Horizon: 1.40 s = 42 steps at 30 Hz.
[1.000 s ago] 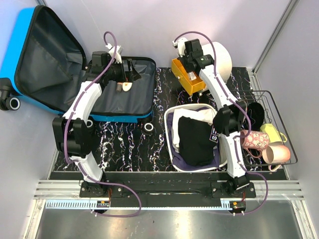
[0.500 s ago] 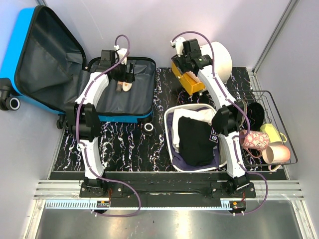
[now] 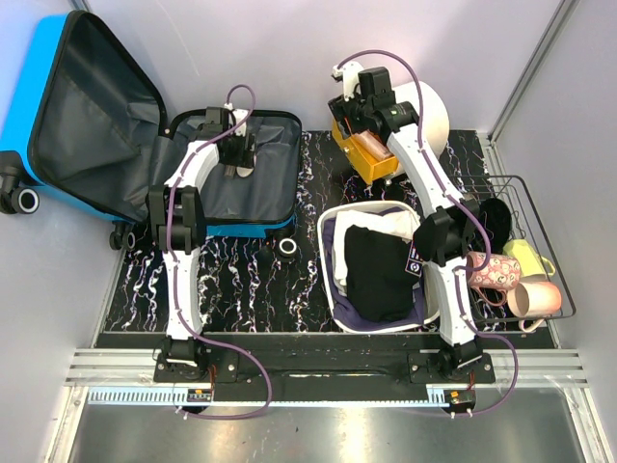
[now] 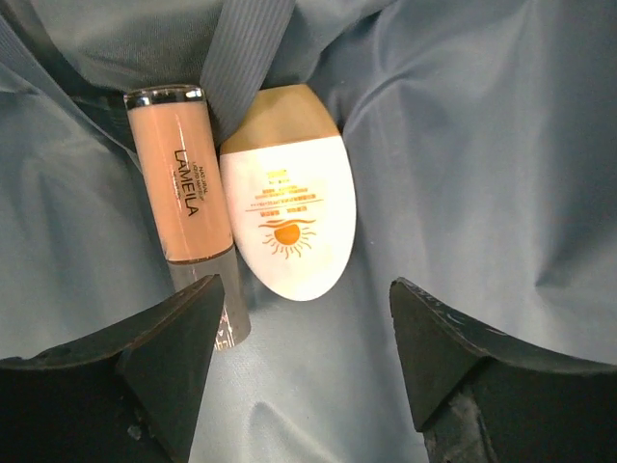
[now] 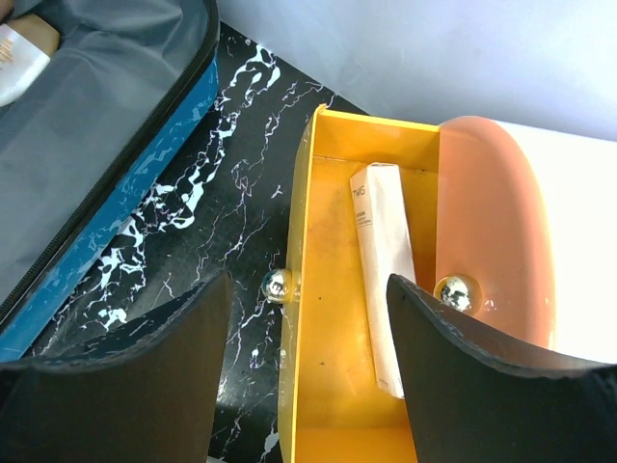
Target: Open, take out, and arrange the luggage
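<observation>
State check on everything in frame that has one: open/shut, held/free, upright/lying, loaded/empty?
luggage: open, upper half swung back.
left gripper: open, empty, above tube and sunscreen bottle.
tube: lying in the luggage, capped.
sunscreen bottle: lying beside it, capped.
right gripper: open, empty, over yellow box.
yellow box: open-topped, white carton lying inside.
basin: holds clothes.

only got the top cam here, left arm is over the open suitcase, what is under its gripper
Observer: Two toiletries lie side by side on the luggage lining: a peach tube marked LAMEILA and a white sunscreen bottle.
Operator: gripping either one
Observer: No. The left gripper is open above them, holding nothing.
Operator: and the right side
Observer: The right gripper hangs open over a yellow box with a white carton lying inside.
</observation>
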### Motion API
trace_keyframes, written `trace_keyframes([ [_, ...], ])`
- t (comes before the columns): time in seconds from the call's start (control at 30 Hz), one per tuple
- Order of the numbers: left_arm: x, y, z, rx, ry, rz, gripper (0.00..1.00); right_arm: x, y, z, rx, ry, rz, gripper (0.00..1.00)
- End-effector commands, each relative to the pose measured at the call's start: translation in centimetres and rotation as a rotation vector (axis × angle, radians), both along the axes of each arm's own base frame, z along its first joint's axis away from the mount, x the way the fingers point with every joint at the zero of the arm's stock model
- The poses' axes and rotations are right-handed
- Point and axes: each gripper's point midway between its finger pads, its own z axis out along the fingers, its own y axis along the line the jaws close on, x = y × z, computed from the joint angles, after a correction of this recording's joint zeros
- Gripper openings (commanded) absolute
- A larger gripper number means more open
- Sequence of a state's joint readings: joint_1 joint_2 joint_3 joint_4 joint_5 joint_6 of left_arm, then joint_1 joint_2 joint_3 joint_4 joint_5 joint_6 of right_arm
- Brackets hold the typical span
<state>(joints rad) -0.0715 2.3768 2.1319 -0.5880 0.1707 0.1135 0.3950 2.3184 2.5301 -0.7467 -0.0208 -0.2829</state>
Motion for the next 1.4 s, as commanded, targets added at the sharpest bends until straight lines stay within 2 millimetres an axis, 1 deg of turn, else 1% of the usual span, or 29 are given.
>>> trace_keyframes([
  [0.0,2.0,0.7,1.2,-0.022,-0.053,0.032,0.77,-1.1,0.6,6.8,0.087,-0.12,0.008,0.73],
  [0.03,2.1,0.8,1.1,-0.049,-0.047,0.046,0.78,-1.1,0.4,6.8,0.087,-0.122,0.003,0.73],
  [0.07,2.1,0.6,0.4,-0.067,-0.033,0.039,0.8,-1.1,0.5,6.8,0.086,-0.121,0.003,0.73],
  [0.13,2.3,0.5,0.1,-0.076,-0.032,0.036,0.84,-1.1,0.3,6.8,0.082,-0.123,0.001,0.74],
  [0.17,2.3,0.1,-0.5,-0.075,-0.02,0.018,0.85,-1.1,0.4,6.6,0.079,-0.12,-0.001,0.74],
  [0.2,2.4,0.1,-0.4,-0.078,-0.025,0.011,0.86,-1.0,0.3,6.6,0.079,-0.12,-0.002,0.74],
  [0.33,2.4,0.1,-1.1,-0.075,-0.012,-0.001,0.87,-1.0,0.4,6.2,0.076,-0.112,-0.001,0.75],
  [0.37,2.3,0.3,-1.8,-0.067,0.003,0.008,0.88,-0.9,0.3,6.1,0.076,-0.112,-0.002,0.75],
  [0.43,2.1,0.4,-2.6,-0.062,0.021,0.013,0.88,-0.8,0.3,6.3,0.069,-0.12,-0.003,0.75],
  [0.47,1.8,0.3,-3.5,-0.063,0.045,0.01,0.88,-0.8,0.3,6.3,0.066,-0.123,-0.003,0.75],
  [0.57,1.5,0.9,-4.9,-0.048,0.08,0.039,0.88,-0.6,0.0,6.3,0.054,-0.128,-0.004,0.76],
  [0.6,1.5,0.8,-4.9,-0.053,0.08,0.035,0.91,-0.7,0.1,6.2,0.049,-0.127,-0.002,0.76],
  [0.63,1.5,0.6,-4.9,-0.054,0.077,0.013,0.96,-0.7,0.0,6.1,0.046,-0.125,-0.003,0.76],
  [0.67,1.5,-0.1,-4.7,-0.079,0.072,-0.022,0.98,-0.7,0.0,5.9,0.046,-0.12,-0.002,0.76],
  [0.73,1.5,-0.9,-4.3,-0.1,0.06,-0.075,0.99,-0.8,0.2,5.7,0.043,-0.116,0.005,0.76],
  [0.87,1.1,-2.5,-4.0,-0.147,0.054,-0.168,0.99,-0.7,-0.1,6.0,0.039,-0.125,0.0,0.76],
  [0.93,1.0,-2.8,-3.6,-0.156,0.044,-0.201,0.98,-0.6,-0.2,6.0,0.035,-0.128,0.0,0.77],
  [1.0,0.8,-3.4,-3.4,-0.178,0.041,-0.238,0.93,-0.5,-0.3,6.0,0.034,-0.129,0.0,0.77],
  [1.03,0.8,-3.5,-3.5,-0.176,0.04,-0.246,0.91,-0.5,-0.3,6.0,0.035,-0.13,0.0,0.76],
  [1.13,1.3,-2.8,-3.6,-0.161,0.03,-0.196,0.87,-0.5,-0.3,5.8,0.038,-0.124,0.003,0.76],
  [1.17,1.6,-2.2,-3.8,-0.137,0.032,-0.166,0.86,-0.5,-0.2,5.8,0.038,-0.124,0.006,0.76],
  [1.2,1.9,-2.0,-3.5,-0.129,0.022,-0.151,0.83,-0.5,-0.3,5.8,0.039,-0.123,0.006,0.76],
  [1.27,2.4,-1.7,-3.3,-0.119,0.003,-0.126,0.81,-0.4,-0.3,5.8,0.04,-0.123,0.009,0.76],
  [1.3,2.6,-1.7,-3.0,-0.117,-0.009,-0.123,0.81,-0.4,-0.3,5.7,0.036,-0.121,0.01,0.76],
  [1.37,2.5,-1.9,-3.0,-0.117,-0.005,-0.13,0.79,-0.4,-0.3,5.7,0.037,-0.123,0.012,0.76],
])
